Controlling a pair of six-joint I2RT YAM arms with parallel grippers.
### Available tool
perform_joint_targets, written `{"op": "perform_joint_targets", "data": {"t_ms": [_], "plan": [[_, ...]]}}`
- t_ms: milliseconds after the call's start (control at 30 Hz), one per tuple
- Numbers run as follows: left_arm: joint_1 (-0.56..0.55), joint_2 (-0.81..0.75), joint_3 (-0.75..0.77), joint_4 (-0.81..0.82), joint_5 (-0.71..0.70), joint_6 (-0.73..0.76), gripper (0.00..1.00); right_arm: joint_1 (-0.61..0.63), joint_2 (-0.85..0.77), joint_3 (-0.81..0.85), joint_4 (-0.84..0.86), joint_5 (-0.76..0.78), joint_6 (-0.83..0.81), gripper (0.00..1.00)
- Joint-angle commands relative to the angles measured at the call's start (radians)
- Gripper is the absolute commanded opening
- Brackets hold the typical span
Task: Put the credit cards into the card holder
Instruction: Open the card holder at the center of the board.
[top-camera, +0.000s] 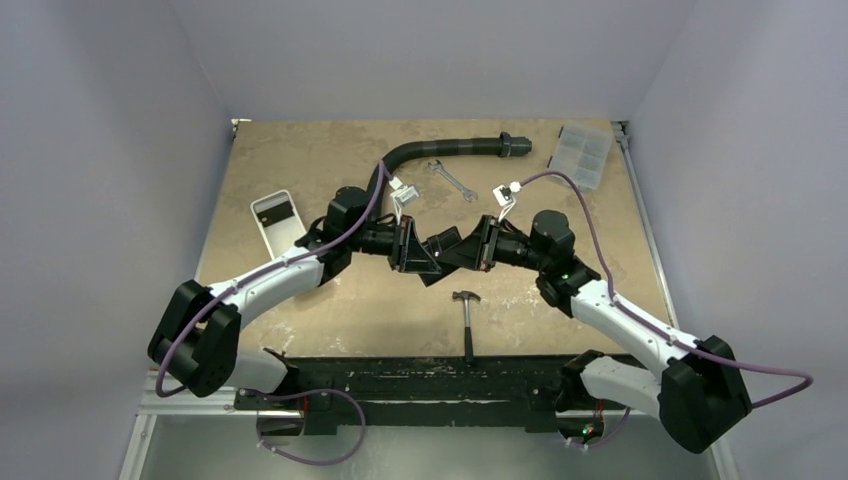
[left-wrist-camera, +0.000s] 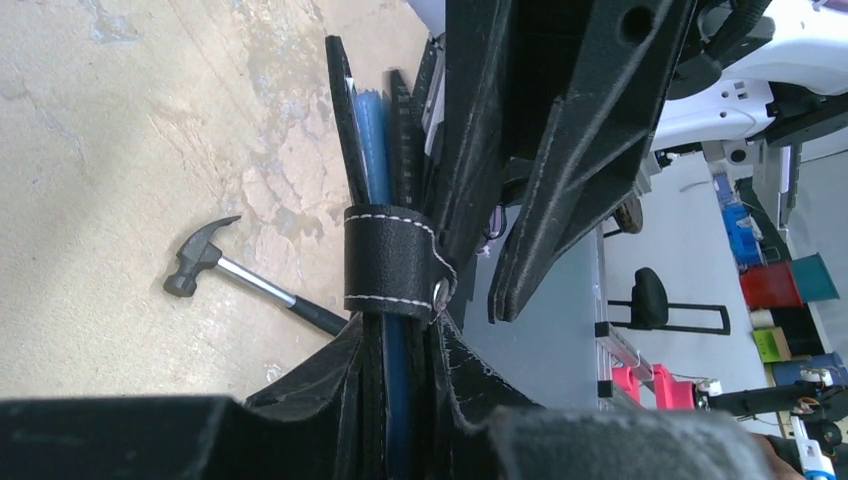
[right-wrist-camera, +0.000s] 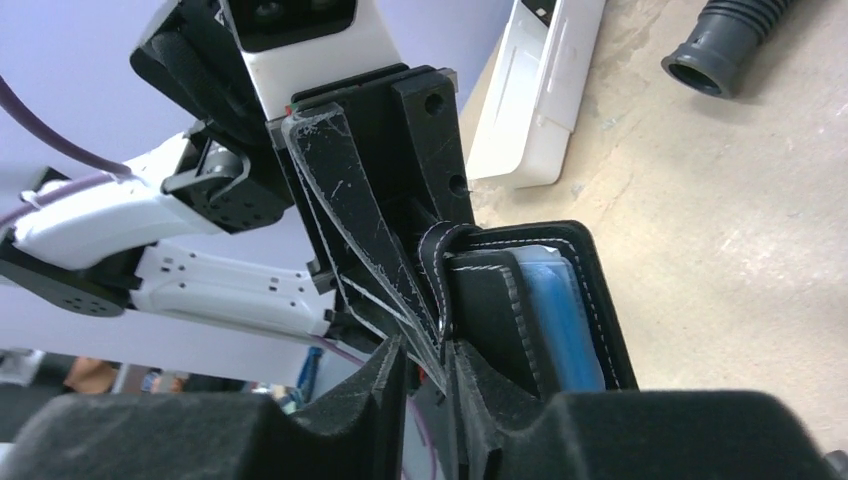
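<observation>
The black card holder (top-camera: 445, 250) hangs in the air between both arms over the table's middle. My left gripper (top-camera: 415, 252) is shut on its left end. In the left wrist view the left gripper (left-wrist-camera: 395, 395) clamps the folded layers just below the snap strap (left-wrist-camera: 390, 265). The blue edge of a credit card (left-wrist-camera: 372, 150) shows between the layers. My right gripper (right-wrist-camera: 428, 350) has its jaws nearly together on a thin loose flap of the card holder (right-wrist-camera: 485, 310), beside the blue credit card (right-wrist-camera: 565, 320). Another dark card (top-camera: 279, 213) lies in the white tray.
A hammer (top-camera: 467, 315) lies near the front edge, below the grippers. A black corrugated hose (top-camera: 440, 150) and a wrench (top-camera: 453, 180) lie at the back. A clear compartment box (top-camera: 582, 155) sits at the back right. The white tray (top-camera: 262, 230) is on the left.
</observation>
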Motion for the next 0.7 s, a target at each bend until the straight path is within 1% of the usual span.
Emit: {"op": "perform_joint_targets", "data": {"t_ms": [0,67,100,200,233,267,333,367,433,467,500,567,633,667], "plan": [[-0.026,0.018,0.051,0.007,0.046,0.052,0.00,0.022,0.021,-0.016,0.286,-0.032,0.231,0.21],[-0.026,0.037,0.065,-0.033,0.031,0.076,0.00,0.021,0.034,-0.021,0.323,-0.022,0.320,0.05],[-0.027,0.045,0.073,-0.059,0.020,0.089,0.00,0.021,0.039,-0.020,0.330,-0.020,0.356,0.00],[-0.027,0.058,0.089,-0.117,-0.012,0.126,0.00,0.020,0.026,-0.049,0.321,0.006,0.502,0.00],[-0.027,0.058,0.092,-0.134,-0.028,0.137,0.00,0.016,0.012,-0.090,0.320,0.037,0.583,0.00],[-0.027,0.058,0.095,-0.156,-0.048,0.151,0.00,0.013,-0.014,-0.142,0.357,0.081,0.689,0.00],[-0.027,0.060,0.111,-0.213,-0.098,0.187,0.00,0.013,-0.029,-0.275,0.577,0.202,0.964,0.00],[-0.028,0.060,0.116,-0.227,-0.130,0.203,0.00,0.012,-0.021,-0.319,0.674,0.233,1.075,0.00],[-0.029,0.063,0.123,-0.286,-0.169,0.223,0.00,0.013,0.012,-0.344,0.788,0.262,1.235,0.00],[-0.030,0.069,0.125,-0.288,-0.169,0.223,0.00,0.013,0.027,-0.332,0.789,0.262,1.251,0.00],[-0.032,0.075,0.126,-0.287,-0.163,0.221,0.00,0.013,0.043,-0.305,0.756,0.233,1.256,0.00],[-0.038,0.085,0.129,-0.288,-0.154,0.220,0.00,0.012,0.074,-0.237,0.651,0.188,1.204,0.00],[-0.045,0.089,0.129,-0.293,-0.148,0.224,0.00,0.013,0.115,-0.194,0.631,0.186,1.161,0.00],[-0.049,0.090,0.129,-0.293,-0.145,0.226,0.00,0.013,0.134,-0.183,0.646,0.199,1.147,0.06]]}}
